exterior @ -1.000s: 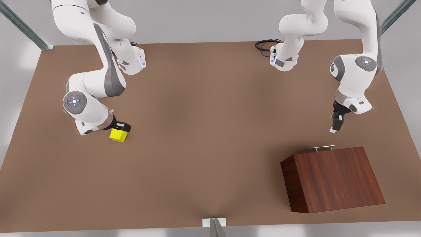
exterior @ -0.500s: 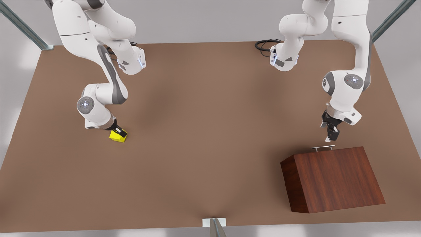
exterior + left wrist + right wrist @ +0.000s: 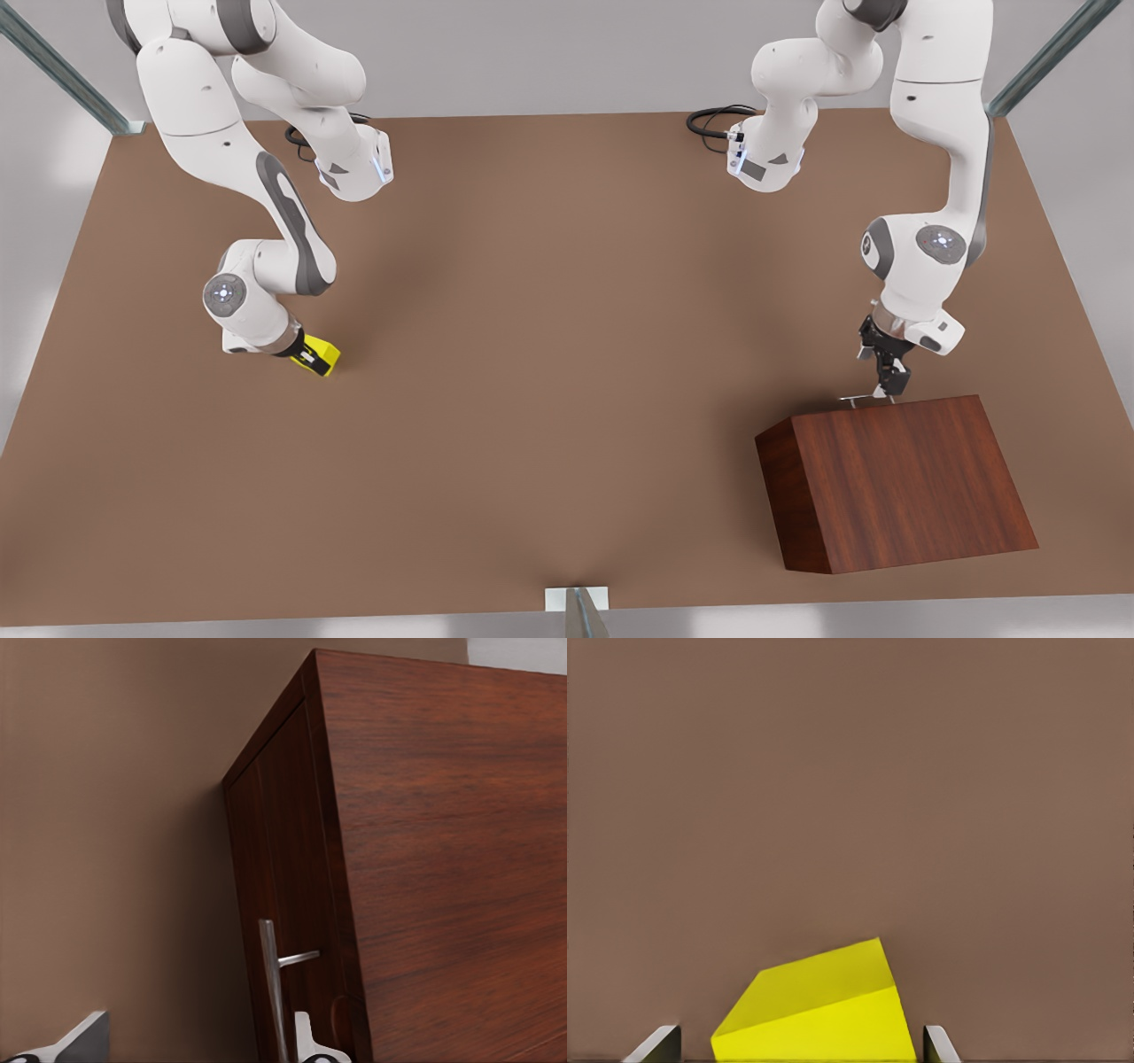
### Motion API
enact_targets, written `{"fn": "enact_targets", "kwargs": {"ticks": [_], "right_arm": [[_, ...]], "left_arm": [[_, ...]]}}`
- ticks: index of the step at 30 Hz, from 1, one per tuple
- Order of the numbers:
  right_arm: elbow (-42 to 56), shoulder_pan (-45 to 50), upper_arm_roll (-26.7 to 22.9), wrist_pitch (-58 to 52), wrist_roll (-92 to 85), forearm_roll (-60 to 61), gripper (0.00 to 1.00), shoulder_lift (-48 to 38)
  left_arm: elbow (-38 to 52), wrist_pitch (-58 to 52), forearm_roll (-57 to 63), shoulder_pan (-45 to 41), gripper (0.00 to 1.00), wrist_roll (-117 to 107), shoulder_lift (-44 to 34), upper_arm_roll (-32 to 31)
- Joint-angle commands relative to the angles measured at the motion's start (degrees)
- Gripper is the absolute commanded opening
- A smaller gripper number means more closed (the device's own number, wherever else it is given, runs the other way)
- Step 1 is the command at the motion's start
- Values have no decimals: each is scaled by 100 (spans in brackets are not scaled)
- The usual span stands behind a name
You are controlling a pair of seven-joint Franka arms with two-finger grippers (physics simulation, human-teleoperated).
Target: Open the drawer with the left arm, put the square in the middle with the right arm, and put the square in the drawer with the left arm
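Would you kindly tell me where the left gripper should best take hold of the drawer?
Probably by the silver bar handle, coming from the cabinet's front face. The bar stands off the drawer on a post, leaving room behind for a fingertip. The left gripper is there, fingertips astride it.

Dark reddish-brown cabinet (image 3: 425, 842) loomed close over brown tabletop (image 3: 106, 815). Silver bar handle (image 3: 271, 988) stood off drawer (image 3: 288, 895) front on short post. Left gripper (image 3: 190, 1041) fingertips apart, one either side of handle; one fingertip (image 3: 306, 1041) just beside bar.
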Motion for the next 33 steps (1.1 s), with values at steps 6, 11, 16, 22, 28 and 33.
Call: {"fn": "enact_targets", "kwargs": {"ticks": [6,11,16,22,28,33], "right_arm": [[0,-9,0,44,-420,0,100,128],[-96,-9,0,334,-473,0,100,233],[-79,-9,9,281,-482,0,80,260],[-44,-53,9,246,-825,9,75,286],[-35,-70,9,228,-816,0,72,269],[88,-70,35,-272,-807,26,72,5]], "left_arm": [[79,0,-26,0,100,-357,80,-6],[114,0,-18,0,100,-419,176,-6],[123,0,-18,0,100,-428,229,-6],[114,-255,-18,0,100,-507,168,-14],[114,-720,-18,-9,100,-603,-105,-23],[97,-826,-18,-17,100,-612,-87,-32]]}}
